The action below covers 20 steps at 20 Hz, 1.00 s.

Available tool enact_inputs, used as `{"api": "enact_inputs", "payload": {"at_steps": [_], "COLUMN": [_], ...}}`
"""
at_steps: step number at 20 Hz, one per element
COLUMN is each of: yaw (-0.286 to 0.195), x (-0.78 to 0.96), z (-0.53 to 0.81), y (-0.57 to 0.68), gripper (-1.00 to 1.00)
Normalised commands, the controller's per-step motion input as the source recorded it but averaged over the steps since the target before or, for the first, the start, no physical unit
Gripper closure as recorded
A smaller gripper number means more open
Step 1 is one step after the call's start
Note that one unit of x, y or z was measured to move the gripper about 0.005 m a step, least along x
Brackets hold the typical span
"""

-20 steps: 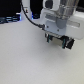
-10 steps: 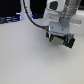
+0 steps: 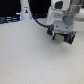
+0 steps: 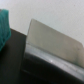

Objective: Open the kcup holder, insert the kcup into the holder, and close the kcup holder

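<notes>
In the exterior view my gripper hangs low over the white table at the exterior view's right, under the white arm. The picture is too blurred to tell how the jaws stand. No black drawer unit shows apart from the gripper in that view. The wrist view is very close and blurred: a black surface, perhaps the kcup holder, a grey slanted panel and a teal-green patch at one edge. I cannot tell whether that patch is the kcup.
A dark strip with a white upright object runs along the table's far edge at the exterior view's left. White table surface spreads before and left of the gripper.
The gripper has shifted clearly to the right and a little up in the exterior view. Nothing else has visibly moved.
</notes>
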Motion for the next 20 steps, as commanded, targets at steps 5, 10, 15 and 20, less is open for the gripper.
{"api": "enact_inputs", "payload": {"at_steps": [5,10,15,20], "yaw": [0.064,0.056,0.058,0.057], "x": [-0.39,-0.46,-0.51,-0.51], "z": [0.04,0.03,0.03,0.01], "y": [0.64,0.66,0.64,0.62], "gripper": [-1.00,-1.00,-1.00,-1.00]}}
